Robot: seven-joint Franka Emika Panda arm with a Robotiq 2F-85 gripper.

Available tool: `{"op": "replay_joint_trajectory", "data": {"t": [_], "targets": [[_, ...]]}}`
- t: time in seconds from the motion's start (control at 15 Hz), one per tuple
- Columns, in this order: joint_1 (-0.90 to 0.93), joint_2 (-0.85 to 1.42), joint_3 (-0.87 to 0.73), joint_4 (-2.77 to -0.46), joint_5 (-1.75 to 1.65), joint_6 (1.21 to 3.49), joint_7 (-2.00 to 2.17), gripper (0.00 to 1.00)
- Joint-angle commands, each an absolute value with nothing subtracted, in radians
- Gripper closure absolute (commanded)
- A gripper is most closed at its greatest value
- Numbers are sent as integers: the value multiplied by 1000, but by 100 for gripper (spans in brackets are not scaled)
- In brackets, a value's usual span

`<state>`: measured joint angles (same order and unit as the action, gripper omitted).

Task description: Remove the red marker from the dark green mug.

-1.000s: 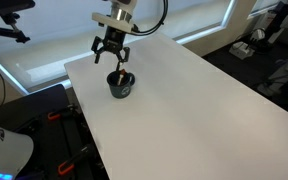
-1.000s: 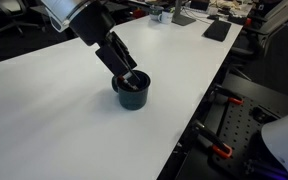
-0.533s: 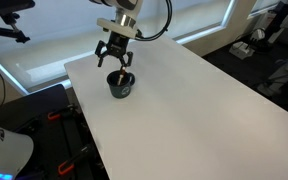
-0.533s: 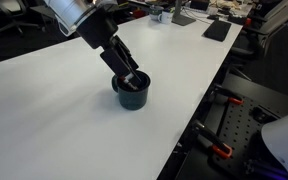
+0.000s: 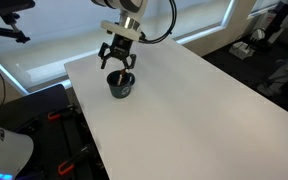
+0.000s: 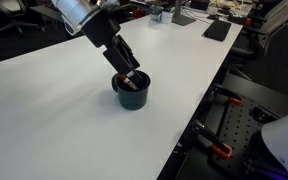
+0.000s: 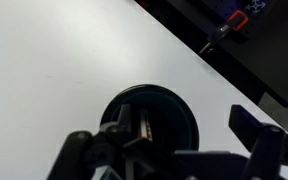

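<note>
I've got the pincer [image 5: 118, 66] just over the dark green mug [image 5: 121, 89], fingers spread wide, gripping nothing. The mug sits on the white surface [image 5: 189, 105], near one edge. Wrist view: the red marker [image 7: 144, 128] is inside the mug [image 7: 174, 112], leaning toward the rim, with one finger [image 7: 79, 150] on either side. In one exterior view the tips reach the rim.

The table [image 5: 184, 100] is shown as plain white, without pattern, in both exterior views. The dark green mug [image 6: 133, 93] is rendered so dark that it reads almost black. The red marker [image 7: 144, 128] is seen as a dull reddish streak inside it. The gripper [image 5: 119, 68] is coloured black and the arm [image 6: 76, 12] white. Red clamps [image 7: 239, 20] are seen at 1 o'clock in the wrist view.
</note>
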<state>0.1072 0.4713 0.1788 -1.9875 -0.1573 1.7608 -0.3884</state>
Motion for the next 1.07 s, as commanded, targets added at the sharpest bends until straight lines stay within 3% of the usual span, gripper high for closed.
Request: {"op": "replay_joint_trajectory", "data": {"t": [0.0,1.0], "targets": [[105,488,175,-1965,-154,1751,-400,0],[96,556,164,-1896,-160,1745,-404,0]]}}
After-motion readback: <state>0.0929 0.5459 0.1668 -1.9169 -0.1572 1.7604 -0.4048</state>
